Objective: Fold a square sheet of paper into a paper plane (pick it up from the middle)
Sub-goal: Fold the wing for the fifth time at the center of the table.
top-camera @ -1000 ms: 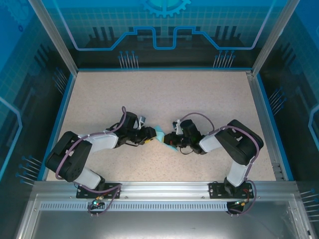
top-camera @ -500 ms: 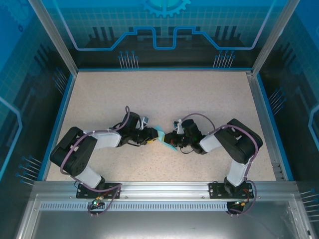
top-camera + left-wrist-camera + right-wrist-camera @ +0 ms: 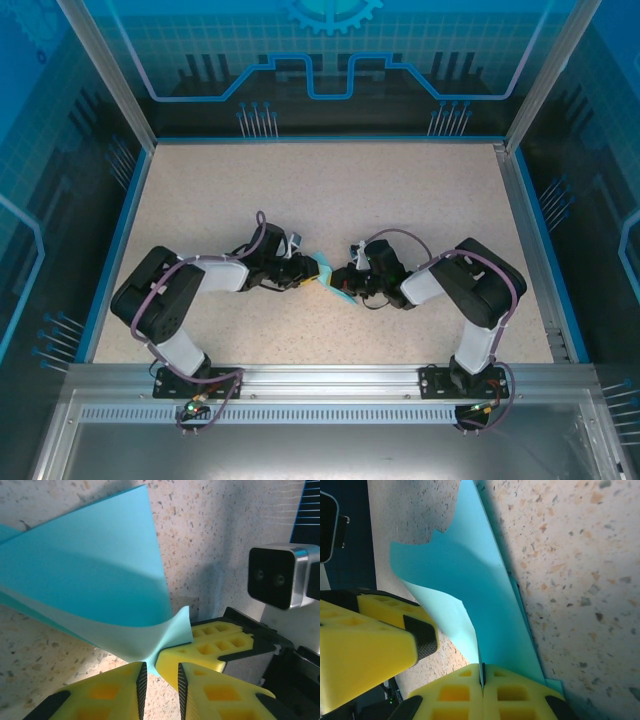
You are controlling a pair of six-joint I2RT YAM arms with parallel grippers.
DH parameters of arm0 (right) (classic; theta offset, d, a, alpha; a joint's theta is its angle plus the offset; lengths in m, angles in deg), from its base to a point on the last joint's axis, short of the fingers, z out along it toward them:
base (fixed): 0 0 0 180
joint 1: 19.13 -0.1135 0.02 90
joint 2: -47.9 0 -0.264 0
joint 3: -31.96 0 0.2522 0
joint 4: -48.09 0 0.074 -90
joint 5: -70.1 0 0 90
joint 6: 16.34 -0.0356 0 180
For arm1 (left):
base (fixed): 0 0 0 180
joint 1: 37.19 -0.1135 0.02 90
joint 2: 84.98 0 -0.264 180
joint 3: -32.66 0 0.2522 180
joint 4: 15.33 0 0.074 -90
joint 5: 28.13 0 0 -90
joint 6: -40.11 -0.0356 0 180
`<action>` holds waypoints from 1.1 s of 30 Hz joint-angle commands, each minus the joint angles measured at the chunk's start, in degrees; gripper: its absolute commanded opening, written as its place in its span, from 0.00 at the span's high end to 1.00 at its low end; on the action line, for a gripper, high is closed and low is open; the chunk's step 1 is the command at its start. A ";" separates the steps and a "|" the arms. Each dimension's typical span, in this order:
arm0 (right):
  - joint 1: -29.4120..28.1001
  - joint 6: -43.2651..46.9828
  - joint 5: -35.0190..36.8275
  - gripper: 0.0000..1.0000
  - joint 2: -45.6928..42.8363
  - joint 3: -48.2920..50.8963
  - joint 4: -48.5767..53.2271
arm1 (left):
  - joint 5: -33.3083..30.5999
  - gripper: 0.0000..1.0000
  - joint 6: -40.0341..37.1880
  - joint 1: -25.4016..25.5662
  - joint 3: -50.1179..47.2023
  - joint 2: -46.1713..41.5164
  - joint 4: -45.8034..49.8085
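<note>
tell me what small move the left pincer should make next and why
Probably close the left pincer onto the paper. Its jaws stand a narrow gap apart with the paper's curled corner at that gap, so nothing looks pinched there yet. The right pincer is shut on the folded edge. A second grip would likely steady the fold.

Speckled beige tabletop (image 3: 330, 190), blue edge trim (image 3: 330, 139), aluminium frame posts (image 3: 107, 75); translucent blue printed wall panels (image 3: 330, 50)
</note>
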 commanded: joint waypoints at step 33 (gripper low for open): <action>2.81 7.75 -4.92 0.73 -4.43 -2.90 12.79 | -1.57 0.79 -3.51 0.37 5.70 5.79 4.08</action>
